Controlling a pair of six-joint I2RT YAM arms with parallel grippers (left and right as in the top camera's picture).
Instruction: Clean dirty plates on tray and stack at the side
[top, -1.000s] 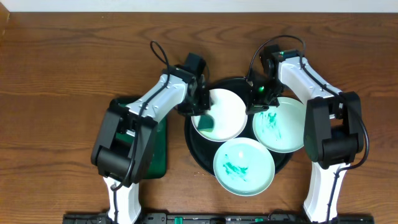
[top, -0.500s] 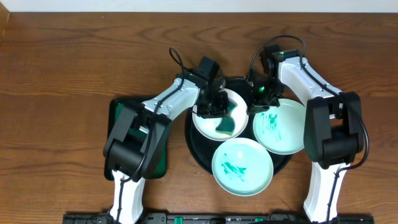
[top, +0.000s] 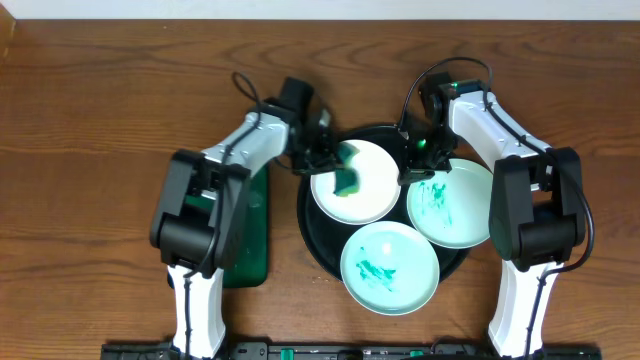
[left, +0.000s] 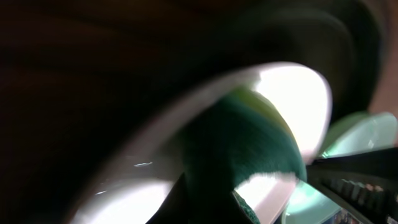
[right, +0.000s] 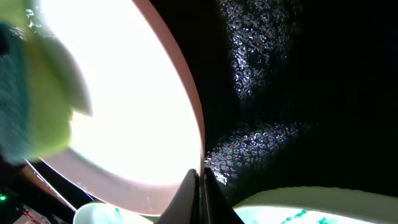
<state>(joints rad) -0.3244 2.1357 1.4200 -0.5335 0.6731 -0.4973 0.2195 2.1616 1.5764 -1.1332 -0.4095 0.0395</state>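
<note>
Moved: sponge (top: 347, 180) now upper left on top plate (top: 375, 195), off its lower middle. Left gripper (top: 328, 165) clamped on sponge, scrubbing. Right gripper (top: 411, 163), fingers together, at plate's right rim, likely bracing it on tray (top: 304, 215). Smeared plates (top: 447, 200) wait lower right.

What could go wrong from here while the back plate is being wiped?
1. The left gripper presses the sponge on the back plate, while the shut right gripper only sits at its rim. A hard wipe may slide or tilt the plate.
2. The right plate and front plate, both smeared green, appear to hang over the rim of the tray. A nudge could tip them off.
</note>
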